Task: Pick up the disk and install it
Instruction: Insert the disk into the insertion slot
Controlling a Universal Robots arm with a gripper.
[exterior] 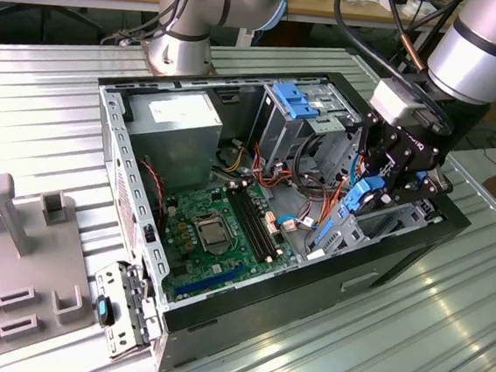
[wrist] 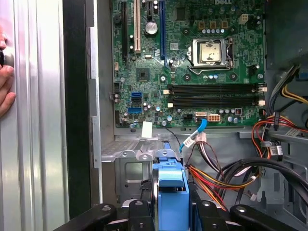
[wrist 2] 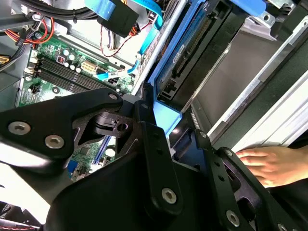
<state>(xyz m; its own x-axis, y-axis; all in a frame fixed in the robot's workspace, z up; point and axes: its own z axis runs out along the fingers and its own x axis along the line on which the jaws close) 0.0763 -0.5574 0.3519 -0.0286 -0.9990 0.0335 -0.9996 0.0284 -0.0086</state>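
You will find the computer case lying open on the ribbed metal bench. The claw stands over the case's front end, the end opposite the power-supply box. It is pressed together on the disk, pinching it by its blue bracket. The disk hangs tilted, with its lower end down inside the case's front bay and its upper end in the claw. You cannot tell from these views whether it is seated.

In the first wrist view the disk sits between the black fingers, edge-on, above the case floor. The motherboard lies deeper in the case, and a bundle of orange and red cables runs just beside the disk. In the second wrist view the disk shows its dark connector edge, framed in blue, close to the case's front wall.

The silver drive cage with its blue latch stands inside the case, between the power-supply box and the claw.

Note a person's hand just outside the case wall, resting on the bench.
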